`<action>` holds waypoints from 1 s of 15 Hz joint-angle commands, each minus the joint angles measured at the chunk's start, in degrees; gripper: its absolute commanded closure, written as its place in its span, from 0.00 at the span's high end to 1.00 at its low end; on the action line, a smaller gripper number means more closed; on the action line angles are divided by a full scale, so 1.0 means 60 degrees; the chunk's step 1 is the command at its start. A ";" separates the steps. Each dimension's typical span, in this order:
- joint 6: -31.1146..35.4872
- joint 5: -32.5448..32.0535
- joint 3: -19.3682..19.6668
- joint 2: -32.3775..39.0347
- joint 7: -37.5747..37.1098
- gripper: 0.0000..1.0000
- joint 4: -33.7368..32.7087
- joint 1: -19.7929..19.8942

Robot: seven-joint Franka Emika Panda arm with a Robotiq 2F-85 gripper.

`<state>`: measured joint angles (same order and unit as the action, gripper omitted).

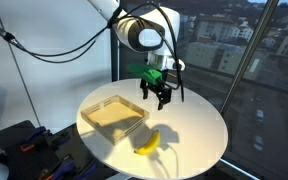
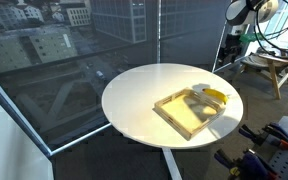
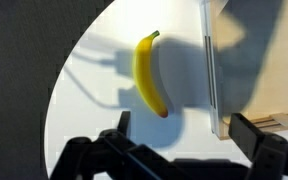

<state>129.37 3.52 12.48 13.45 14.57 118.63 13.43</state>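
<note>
A yellow banana (image 3: 149,74) lies on the round white table (image 3: 94,70), just beside the edge of a shallow wooden tray (image 3: 213,70). In an exterior view the banana (image 1: 149,142) rests near the table's front rim, next to the tray (image 1: 114,113); from the other side the banana (image 2: 216,94) shows past the tray (image 2: 189,112). My gripper (image 1: 160,95) hangs above the table, over the spot between banana and tray. Its jaws stand wide open with nothing between them, and two dark fingertips show in the wrist view near my gripper (image 3: 184,128).
The table (image 1: 199,125) stands against tall windows overlooking city buildings. Black cables hang from the arm. Tools and clutter (image 1: 24,145) lie low beside the table. A wooden stool (image 2: 266,65) stands behind it.
</note>
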 commanded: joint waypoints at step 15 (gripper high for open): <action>0.0131 0.0000 -0.0168 0.0106 -0.0050 1.00 -0.0039 0.0095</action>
<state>129.37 3.52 12.27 13.75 14.58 118.68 13.44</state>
